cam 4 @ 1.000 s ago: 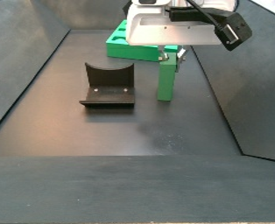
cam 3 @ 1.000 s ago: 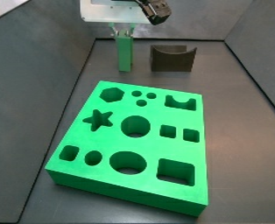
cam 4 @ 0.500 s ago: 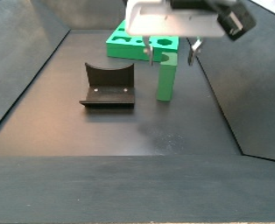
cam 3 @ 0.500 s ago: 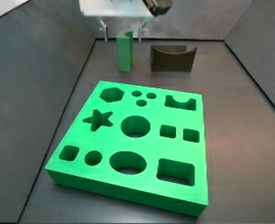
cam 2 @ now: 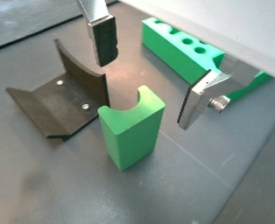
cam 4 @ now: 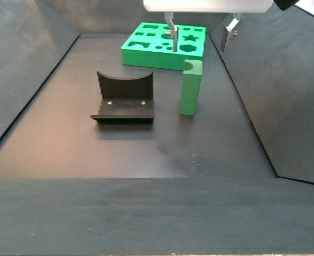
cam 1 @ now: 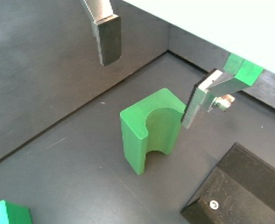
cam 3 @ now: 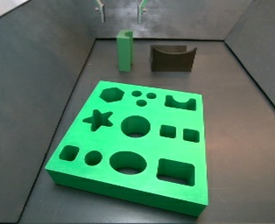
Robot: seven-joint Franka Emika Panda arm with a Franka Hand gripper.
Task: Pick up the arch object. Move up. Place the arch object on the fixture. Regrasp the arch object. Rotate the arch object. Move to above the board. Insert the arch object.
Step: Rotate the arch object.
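Arch object (cam 1: 151,129): small bright green block, standing upright on end on the dark floor, curved notch at its top end, free of any contact with the fingers. Seen also in a side view (cam 3: 124,50), positioned just beside the fixture and beyond the far edge of the board.

Fixture (cam 2: 65,93): dark L-shaped bracket with a concave scoop, resting on the floor, apart from the arch object.

Board (cam 3: 137,140): large flat bright green slab with star, round, square, hexagon and arch cutouts, all apparently vacant.

Gripper (cam 1: 158,63): raised above the arch object, jaws spread, holding nothing.
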